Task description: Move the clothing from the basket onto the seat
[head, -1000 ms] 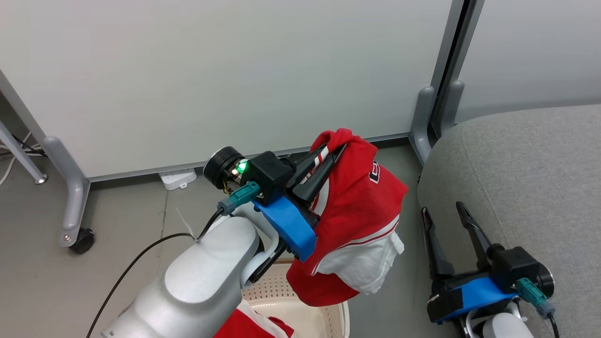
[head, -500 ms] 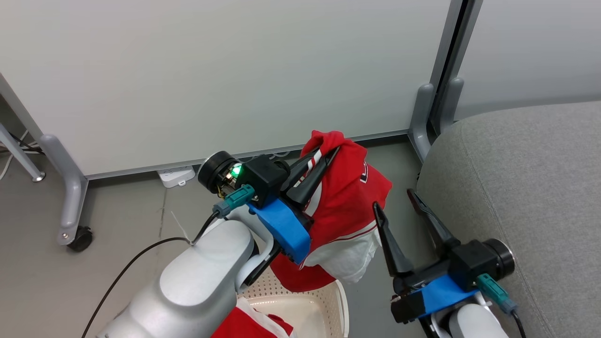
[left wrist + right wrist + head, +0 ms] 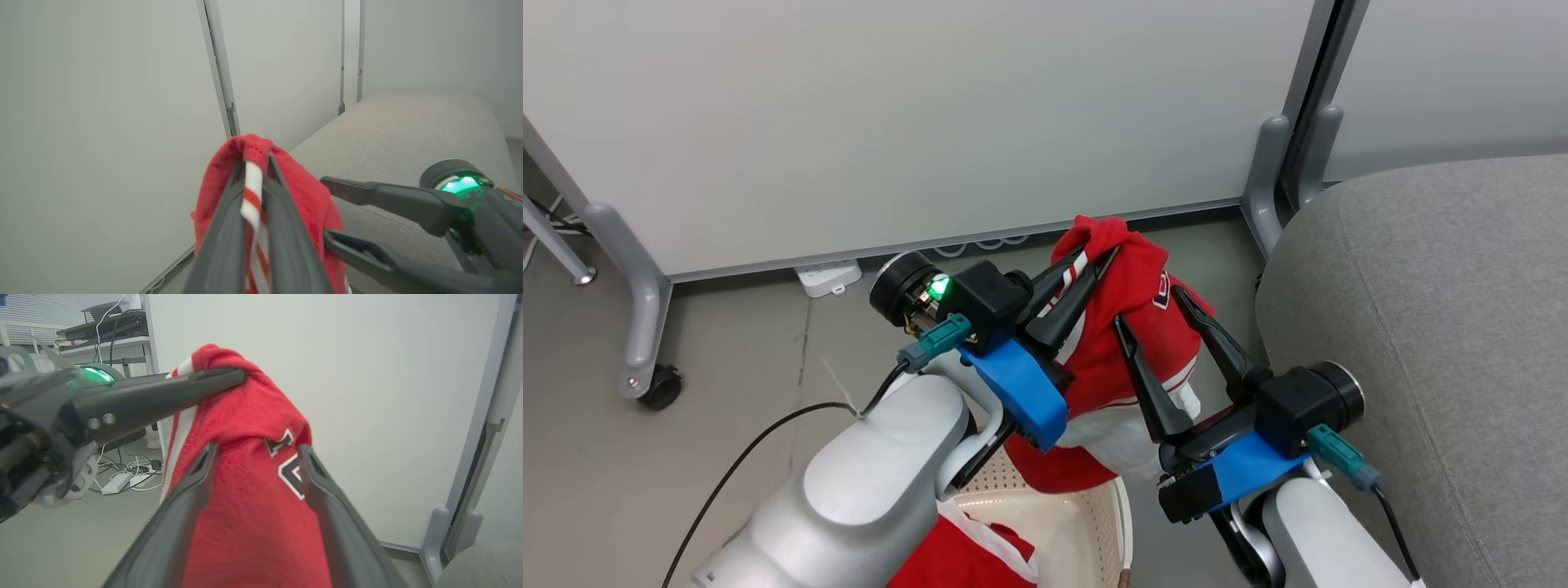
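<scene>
My left gripper [image 3: 1098, 255] is shut on the top fold of a red garment [image 3: 1131, 269] and holds it up above the basket [image 3: 1123, 523]. The cloth hangs down with a white panel and a logo patch [image 3: 290, 465]. My right gripper [image 3: 1149, 306] stands open, its fingers on either side of the hanging garment [image 3: 253, 506], just below the left gripper's fingers [image 3: 163, 396]. More red and white clothing [image 3: 964, 555] lies in the cream basket. The grey seat [image 3: 1421, 286] is at the right, beside the garment.
Pale partition panels [image 3: 931, 122] close off the back, with grey feet [image 3: 1262, 188] near the seat's corner and a castor foot [image 3: 658, 388] at the left. A white power strip [image 3: 829, 278] lies on the floor by the panel. A black cable [image 3: 768, 433] trails from my left arm.
My right gripper has swung left and up from beside the seat until its open fingers straddle the hanging garment. The left gripper keeps its hold; the camera has shifted slightly.
</scene>
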Motion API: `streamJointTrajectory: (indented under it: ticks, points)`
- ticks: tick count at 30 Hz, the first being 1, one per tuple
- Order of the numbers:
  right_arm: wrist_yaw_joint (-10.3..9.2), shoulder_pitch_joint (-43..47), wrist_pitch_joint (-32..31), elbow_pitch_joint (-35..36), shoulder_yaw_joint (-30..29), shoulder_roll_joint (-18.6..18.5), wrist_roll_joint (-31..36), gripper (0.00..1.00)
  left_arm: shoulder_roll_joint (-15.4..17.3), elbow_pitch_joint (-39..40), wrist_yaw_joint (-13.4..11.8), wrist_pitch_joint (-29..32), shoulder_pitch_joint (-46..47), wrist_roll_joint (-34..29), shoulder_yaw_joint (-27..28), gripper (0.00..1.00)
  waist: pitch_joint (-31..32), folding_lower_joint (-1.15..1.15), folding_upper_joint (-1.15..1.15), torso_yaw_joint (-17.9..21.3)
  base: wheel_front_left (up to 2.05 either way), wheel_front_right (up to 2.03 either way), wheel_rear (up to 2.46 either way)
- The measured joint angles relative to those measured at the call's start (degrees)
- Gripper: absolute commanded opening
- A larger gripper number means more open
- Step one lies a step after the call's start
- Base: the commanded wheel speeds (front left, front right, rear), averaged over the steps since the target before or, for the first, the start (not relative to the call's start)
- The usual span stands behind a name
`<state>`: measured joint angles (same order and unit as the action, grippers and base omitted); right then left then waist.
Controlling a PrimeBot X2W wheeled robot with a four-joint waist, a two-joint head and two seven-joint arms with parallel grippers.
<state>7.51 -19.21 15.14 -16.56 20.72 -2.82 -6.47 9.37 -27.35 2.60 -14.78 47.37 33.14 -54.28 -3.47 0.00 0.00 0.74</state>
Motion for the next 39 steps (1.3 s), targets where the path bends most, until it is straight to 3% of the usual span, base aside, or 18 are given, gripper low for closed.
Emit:
streamJointTrajectory:
  ticks: [27, 28, 29, 39]
  points:
    - [0.0, -11.6, 0.0, -13.7, 4.4, 0.0, -5.8, 1.0, -2.9, 1.3, 0.1, -0.2, 2.0, -0.6, 0.2, 0.0, -3.6, 0.0, 0.0, -1.8, 0.0, 0.0, 0.0]
    - [0.0, -11.8, 0.0, -14.1, 4.5, 0.0, -5.9, 0.27, -2.9, 1.3, 0.1, -0.2, 2.0, -0.6, 0.2, 0.0, -3.6, 0.0, 0.0, -1.8, 0.0, 0.0, 0.0]
    - [0.0, -12.0, 0.0, -14.5, 4.7, 0.0, -6.0, 0.0, -2.9, 1.3, 0.1, -0.2, 2.0, -0.7, 0.2, 0.0, -3.6, 0.0, 0.0, -1.8, 0.0, 0.0, 0.0]
    - [0.0, -12.8, 0.0, -15.6, 5.6, 0.0, -6.6, 0.0, -3.0, 1.1, 0.2, -0.2, 2.0, -1.0, 0.6, 0.0, -3.4, 0.0, 0.0, -1.6, 0.0, 0.0, 0.0]
